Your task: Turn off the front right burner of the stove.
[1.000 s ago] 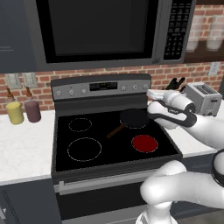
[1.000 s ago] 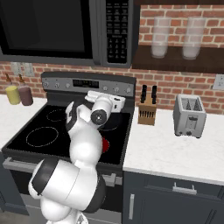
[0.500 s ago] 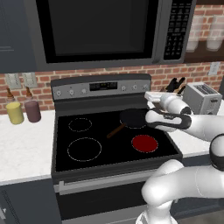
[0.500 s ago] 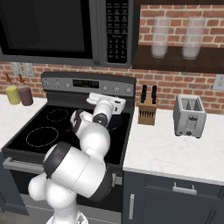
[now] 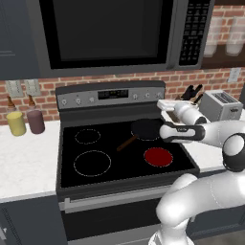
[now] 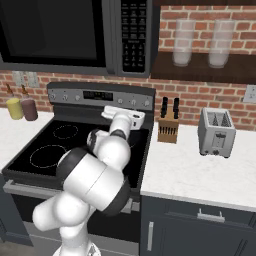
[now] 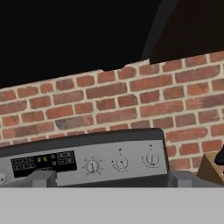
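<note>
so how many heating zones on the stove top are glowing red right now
1. The front right burner is a solid red disc. The front left and back left zones show white dashed rings; a dark pan covers the back right, so its state is hidden.

Since 1 s ago your gripper [image 5: 165, 104] has barely moved, forearm swung further right. Knobs [image 7: 121, 163] now sit ahead of it.

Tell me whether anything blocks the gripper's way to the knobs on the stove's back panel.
Nothing visible does. In the hand view the gripper faces the stove back panel, and the three knobs right of the display show unobstructed. The pan sits lower, on the glass top, below that line.
</note>
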Tool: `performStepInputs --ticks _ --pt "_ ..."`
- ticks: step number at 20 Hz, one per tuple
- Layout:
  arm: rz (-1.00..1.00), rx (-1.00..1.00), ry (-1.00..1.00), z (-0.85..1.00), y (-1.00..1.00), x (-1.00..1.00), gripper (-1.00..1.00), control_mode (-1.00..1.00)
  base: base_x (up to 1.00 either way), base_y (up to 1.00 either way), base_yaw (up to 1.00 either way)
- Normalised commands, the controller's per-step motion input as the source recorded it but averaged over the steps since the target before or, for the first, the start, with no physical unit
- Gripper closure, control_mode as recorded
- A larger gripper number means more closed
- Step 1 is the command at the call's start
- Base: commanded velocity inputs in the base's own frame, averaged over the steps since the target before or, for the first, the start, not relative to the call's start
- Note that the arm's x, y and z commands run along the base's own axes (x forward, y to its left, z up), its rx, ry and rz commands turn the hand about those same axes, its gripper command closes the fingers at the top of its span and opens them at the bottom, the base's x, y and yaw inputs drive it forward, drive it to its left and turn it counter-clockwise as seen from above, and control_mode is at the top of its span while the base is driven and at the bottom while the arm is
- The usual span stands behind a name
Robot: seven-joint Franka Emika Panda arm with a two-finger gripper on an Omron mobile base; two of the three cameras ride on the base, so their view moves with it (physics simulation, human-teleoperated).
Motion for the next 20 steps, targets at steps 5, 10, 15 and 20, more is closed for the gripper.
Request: performStepInputs --ticks 5,10,15,20 --pt "0.0 0.0 0.0 0.0 0.0 0.33 -1.0 -1.0 0.0 0.0 0.0" --pt "0.0 0.0 0.0 -0.02 0.0 0.35 -1.0 -1.0 0.0 0.0 0.0" --pt "0.0 0.02 0.0 -0.12 -0.1 0.21 -1.0 -1.0 0.0 0.0 0.0" --pt "0.0 0.06 0.0 -0.21 -0.21 0.07 -1.0 -1.0 0.0 0.0 0.0"
